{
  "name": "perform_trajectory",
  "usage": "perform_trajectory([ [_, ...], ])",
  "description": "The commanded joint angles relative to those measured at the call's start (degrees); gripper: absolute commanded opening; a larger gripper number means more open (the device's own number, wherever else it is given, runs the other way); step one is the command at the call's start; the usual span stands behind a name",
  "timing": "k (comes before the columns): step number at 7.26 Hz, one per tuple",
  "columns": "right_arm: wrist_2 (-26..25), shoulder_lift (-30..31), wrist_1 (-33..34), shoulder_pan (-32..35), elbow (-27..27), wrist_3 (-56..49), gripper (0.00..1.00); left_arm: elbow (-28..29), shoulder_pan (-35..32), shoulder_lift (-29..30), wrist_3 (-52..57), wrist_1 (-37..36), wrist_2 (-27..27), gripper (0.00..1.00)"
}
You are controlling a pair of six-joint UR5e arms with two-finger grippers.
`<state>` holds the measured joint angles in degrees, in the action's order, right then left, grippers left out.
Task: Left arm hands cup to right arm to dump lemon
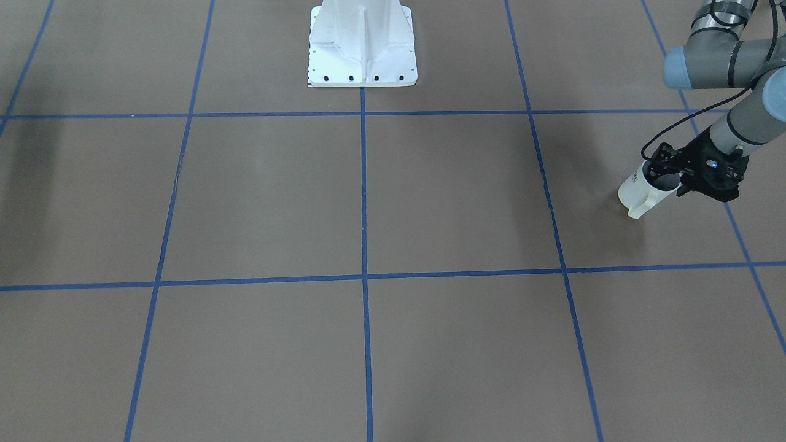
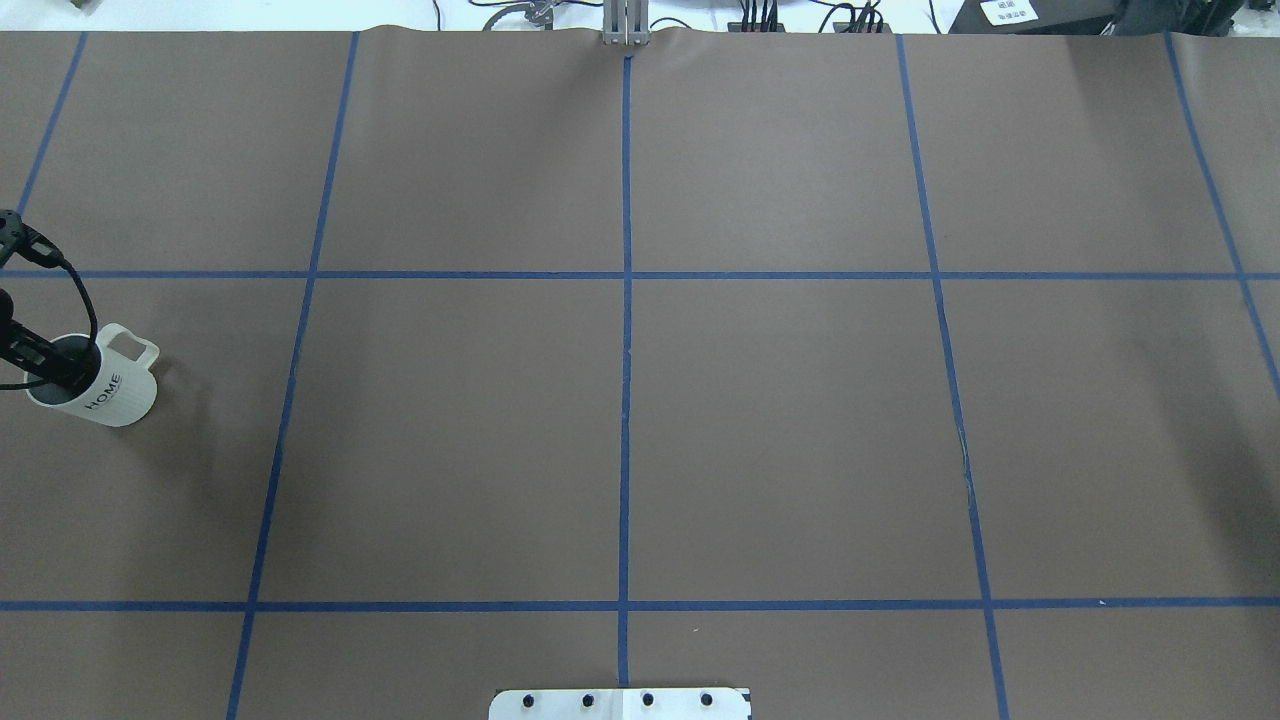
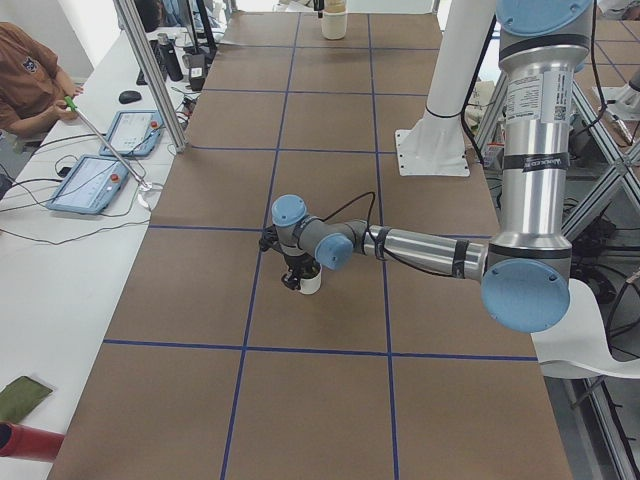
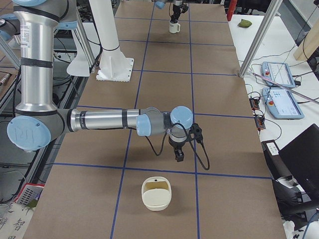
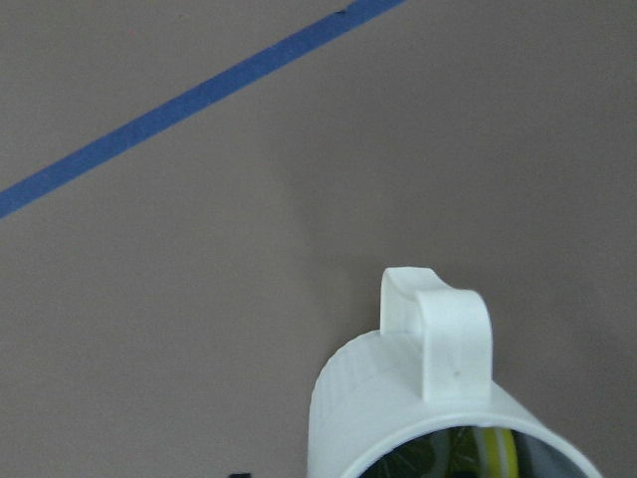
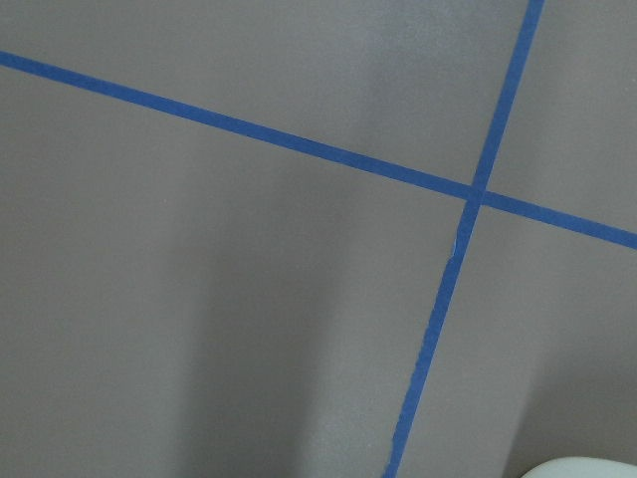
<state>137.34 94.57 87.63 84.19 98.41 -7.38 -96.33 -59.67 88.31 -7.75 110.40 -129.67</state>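
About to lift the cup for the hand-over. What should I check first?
1. Lemon inside the cup: ok, yellow shows inside.
2. Left gripper at the cup's rim: ok.
3. Left gripper's grip closed: cannot tell.
4. Right gripper away from the cup: ok, far down the table.
5. Right gripper open to receive: cannot tell.
6. Cream bowl near right gripper: ok.

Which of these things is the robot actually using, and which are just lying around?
In the job:
cup, the left gripper at its rim
lemon, inside the cup
right gripper, far from the cup

Lying about:
cream bowl (perhaps where the lemon goes)
tablets
green pouch
mouse
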Motion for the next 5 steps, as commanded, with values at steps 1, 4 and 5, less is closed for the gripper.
perform_trajectory([
  [1,0.0,0.0,0.0,-0.2,0.0,0.0,1.00,-0.3,0.0,0.7,1.5,-0.1,-0.1,0.47],
  [4,0.0,-0.1,0.0,-0.2,0.1,0.0,1.00,-1.2,-1.0,1.0,1.4,-0.4,0.2,0.00],
  [5,0.0,-0.1,0.0,-0.2,0.1,0.0,1.00,-1.7,-2.5,1.7,1.3,-0.5,0.0,0.00],
])
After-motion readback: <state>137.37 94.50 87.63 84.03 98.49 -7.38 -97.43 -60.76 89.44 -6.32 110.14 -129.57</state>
